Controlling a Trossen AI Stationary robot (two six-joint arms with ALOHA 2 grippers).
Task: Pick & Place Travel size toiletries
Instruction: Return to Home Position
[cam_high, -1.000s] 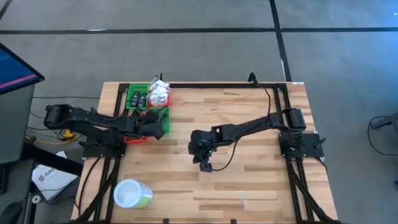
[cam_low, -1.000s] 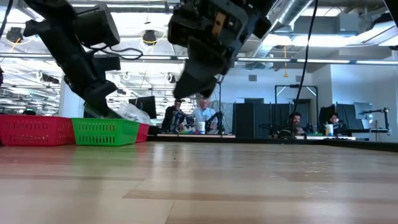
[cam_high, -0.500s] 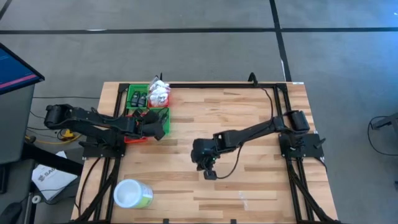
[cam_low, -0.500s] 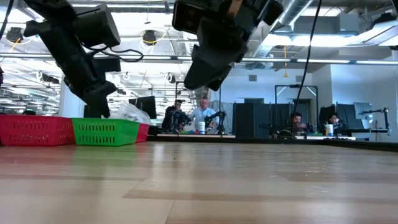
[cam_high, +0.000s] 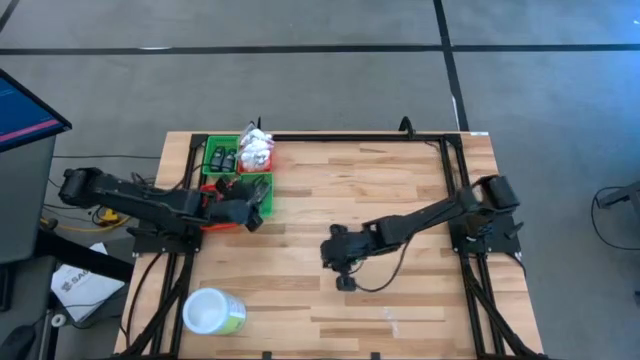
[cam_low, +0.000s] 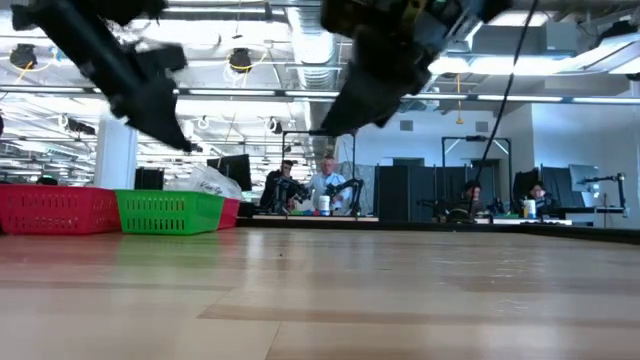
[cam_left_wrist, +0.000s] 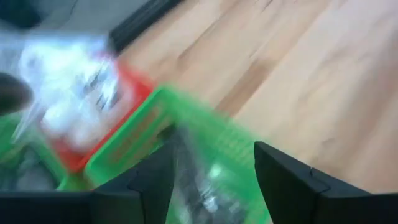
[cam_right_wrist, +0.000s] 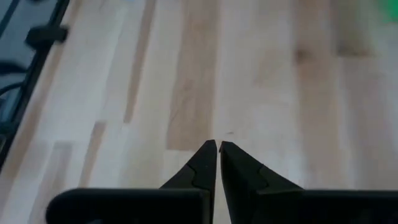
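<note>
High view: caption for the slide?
Left tool open at the bins, right tool shut over the table.

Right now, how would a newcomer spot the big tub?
In the high view, find the left arm side of the pale wooden table. The green tub with a white lid sits alone near one corner, far from the red and green bins; it alone is round.
</note>
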